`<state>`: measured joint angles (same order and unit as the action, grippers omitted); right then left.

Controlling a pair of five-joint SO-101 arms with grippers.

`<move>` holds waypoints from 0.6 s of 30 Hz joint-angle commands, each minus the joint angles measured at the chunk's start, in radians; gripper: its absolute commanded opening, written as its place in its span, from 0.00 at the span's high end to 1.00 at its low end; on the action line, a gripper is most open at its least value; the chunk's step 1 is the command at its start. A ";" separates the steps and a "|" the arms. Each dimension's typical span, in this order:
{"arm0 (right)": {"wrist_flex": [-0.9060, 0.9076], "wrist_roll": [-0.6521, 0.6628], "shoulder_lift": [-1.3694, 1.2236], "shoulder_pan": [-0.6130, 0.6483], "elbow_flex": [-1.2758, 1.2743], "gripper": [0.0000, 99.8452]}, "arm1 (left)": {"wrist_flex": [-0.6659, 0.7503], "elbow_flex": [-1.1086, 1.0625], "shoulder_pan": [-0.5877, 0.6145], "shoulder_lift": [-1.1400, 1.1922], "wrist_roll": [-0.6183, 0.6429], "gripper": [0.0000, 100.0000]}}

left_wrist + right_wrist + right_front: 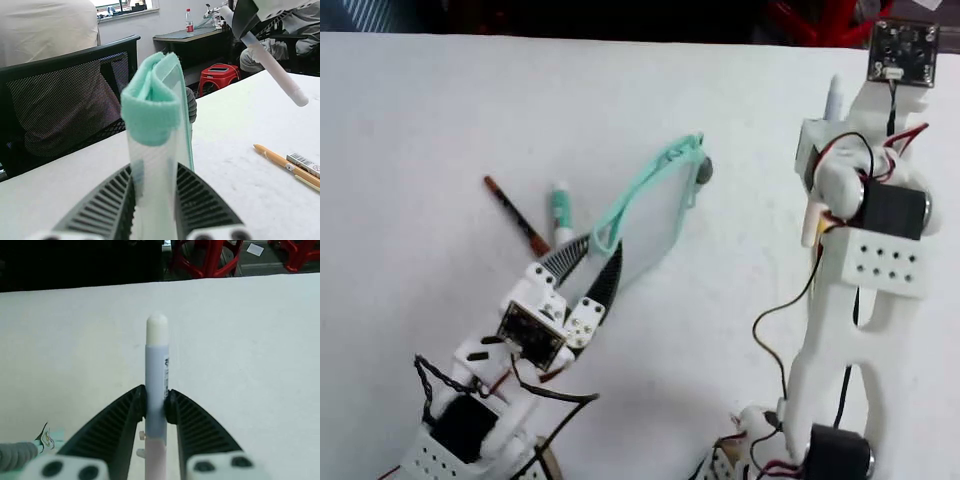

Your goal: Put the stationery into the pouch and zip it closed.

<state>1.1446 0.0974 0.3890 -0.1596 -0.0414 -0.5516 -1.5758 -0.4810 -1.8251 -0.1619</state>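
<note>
Where the pouch (642,212) (155,100) sits: on the white table (420,120), with its near end lifted in the left gripper (601,250) (154,172) and its length running diagonally away from that arm
Left gripper: fingers pinched on the clear wall of the pouch, one on each side, with the teal-edged rim rising just beyond them
Right gripper (155,395): pressed together on the barrel of a pen (156,365) (834,95) (275,70), whose rounded cap pokes out past the fingertips
Pen's long axis: in line with the right gripper; in the left wrist view it slants down toward the table, held in the air
Relation that matters: the pen is well apart from the pouch, on the right arm's side, and the far end of the pouch with its grey zip pull (704,170) is the end turned toward that arm
Nearer arm: the right one already has the pen, so the carry across looks like its job while the left steadies the pouch
Loose stationery: a brown pencil (517,215) (275,156) and a white-and-teal marker (561,210) lie just beside the left gripper, on the side away from the right arm
Likely step: bringing the pen tip-first to the teal rim
Uncertain: how widely the mouth gapes cannot be told
Risk: the soft rim may fold shut under the pen
</note>
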 commanded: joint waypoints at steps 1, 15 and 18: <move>0.004 -0.006 0.084 0.007 0.034 0.98 | 0.002 -0.021 0.007 0.007 -0.012 0.97; 0.005 -0.008 0.205 0.007 0.028 0.98 | 0.002 -0.021 0.007 0.007 -0.012 0.97; 0.004 -0.008 0.246 0.010 0.000 0.98 | 0.002 -0.021 0.007 0.007 -0.012 0.97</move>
<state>1.1462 0.0974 0.5715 -0.1596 -0.0414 -0.5516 -1.5773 -0.4810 -1.8251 -0.1619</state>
